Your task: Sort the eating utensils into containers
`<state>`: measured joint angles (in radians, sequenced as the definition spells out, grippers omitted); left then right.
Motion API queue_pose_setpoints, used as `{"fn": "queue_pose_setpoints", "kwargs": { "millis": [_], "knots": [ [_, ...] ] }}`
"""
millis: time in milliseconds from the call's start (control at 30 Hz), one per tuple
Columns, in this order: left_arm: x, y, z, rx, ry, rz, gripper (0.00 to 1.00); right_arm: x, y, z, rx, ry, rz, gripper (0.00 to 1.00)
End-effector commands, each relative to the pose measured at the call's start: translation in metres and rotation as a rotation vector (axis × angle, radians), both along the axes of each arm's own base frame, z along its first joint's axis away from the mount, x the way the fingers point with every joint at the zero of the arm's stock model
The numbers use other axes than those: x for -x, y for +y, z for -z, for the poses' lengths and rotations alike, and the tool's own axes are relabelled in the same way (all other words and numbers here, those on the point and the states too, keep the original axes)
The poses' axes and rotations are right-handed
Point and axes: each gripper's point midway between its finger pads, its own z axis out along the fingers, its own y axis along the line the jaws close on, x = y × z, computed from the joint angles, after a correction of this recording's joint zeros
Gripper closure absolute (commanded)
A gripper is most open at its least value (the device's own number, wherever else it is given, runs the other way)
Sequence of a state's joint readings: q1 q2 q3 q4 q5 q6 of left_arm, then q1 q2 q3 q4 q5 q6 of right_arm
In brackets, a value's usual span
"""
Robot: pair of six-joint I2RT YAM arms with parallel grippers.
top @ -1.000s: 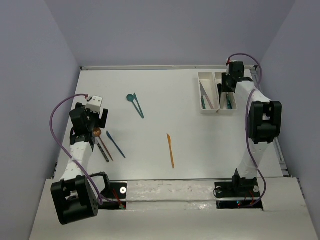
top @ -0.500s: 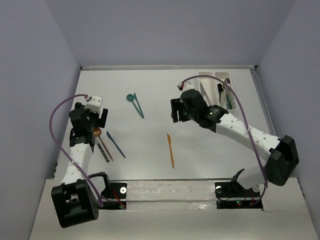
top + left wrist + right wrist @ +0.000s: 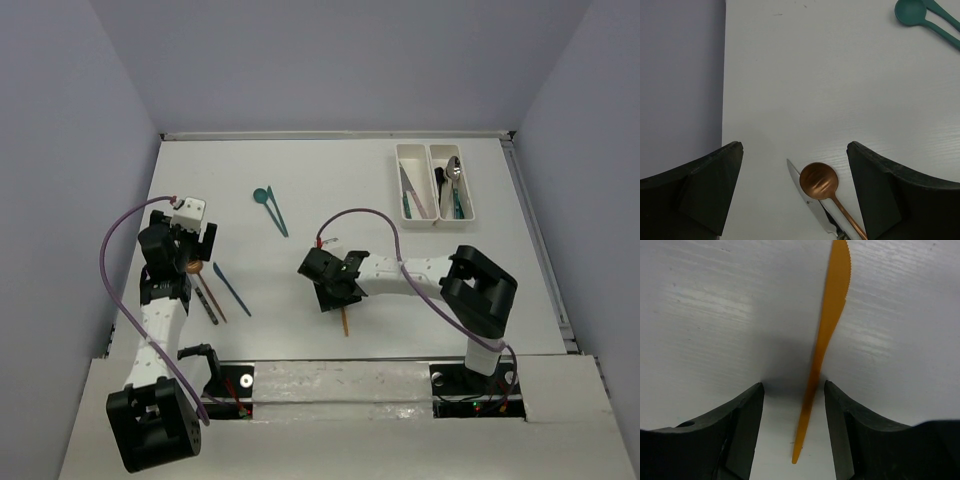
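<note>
The orange knife (image 3: 826,335) lies flat on the surface (image 3: 320,175), well apart from the containers (image 3: 420,223). The right gripper (image 3: 793,390) has swung over from those containers and straddles the knife's handle, jaws apart, nothing clamped. This is likely the next pickup. The left gripper (image 3: 793,150), farthest from the containers, hangs with jaws spread wide.

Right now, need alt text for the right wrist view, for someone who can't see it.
An orange knife lies flat on the white table, handle end between the open black jaws, serrated blade pointing away toward the top of the frame.
</note>
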<state>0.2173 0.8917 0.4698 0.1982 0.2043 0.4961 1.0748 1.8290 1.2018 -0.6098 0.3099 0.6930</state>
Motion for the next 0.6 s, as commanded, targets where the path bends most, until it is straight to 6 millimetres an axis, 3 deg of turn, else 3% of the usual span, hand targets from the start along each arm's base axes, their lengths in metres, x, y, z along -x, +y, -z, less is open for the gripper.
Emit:
{"fn": "queue_pose_setpoints", "kwargs": {
  "millis": [0, 133, 267, 367, 400, 433, 467, 500, 567],
  "knots": [
    [0.000, -0.001, -0.007, -0.020, -0.031, 0.007, 0.01, 0.000, -0.007, 0.001, 0.002, 0.014, 0.116, 0.43],
    [0.000, -0.001, -0.007, -0.020, -0.031, 0.007, 0.01, 0.010, -0.015, 0.010, 0.019, 0.031, 0.125, 0.48],
    [0.000, 0.000, -0.007, -0.023, -0.032, 0.004, 0.01, 0.020, -0.017, 0.024, 0.040, 0.069, 0.112, 0.68],
    [0.000, 0.002, -0.006, -0.028, -0.031, -0.004, 0.01, 0.023, -0.026, 0.033, 0.067, 0.077, 0.136, 0.68],
    [0.000, 0.003, -0.007, -0.034, -0.033, -0.010, 0.01, 0.023, -0.031, 0.037, 0.084, 0.071, 0.150, 0.79],
    [0.000, 0.005, -0.007, -0.038, -0.033, -0.013, 0.01, 0.023, -0.031, 0.037, 0.083, 0.071, 0.153, 0.79],
    [0.000, 0.005, -0.007, -0.041, -0.034, -0.016, 0.01, 0.022, -0.036, 0.039, 0.098, 0.059, 0.160, 0.94],
    [0.000, 0.005, -0.005, -0.042, -0.031, -0.015, 0.01, 0.022, -0.037, 0.039, 0.102, 0.054, 0.166, 1.00],
    [0.000, 0.005, -0.006, -0.044, -0.030, -0.016, 0.01, 0.017, -0.039, 0.037, 0.108, 0.027, 0.170, 1.00]
  ]
}}
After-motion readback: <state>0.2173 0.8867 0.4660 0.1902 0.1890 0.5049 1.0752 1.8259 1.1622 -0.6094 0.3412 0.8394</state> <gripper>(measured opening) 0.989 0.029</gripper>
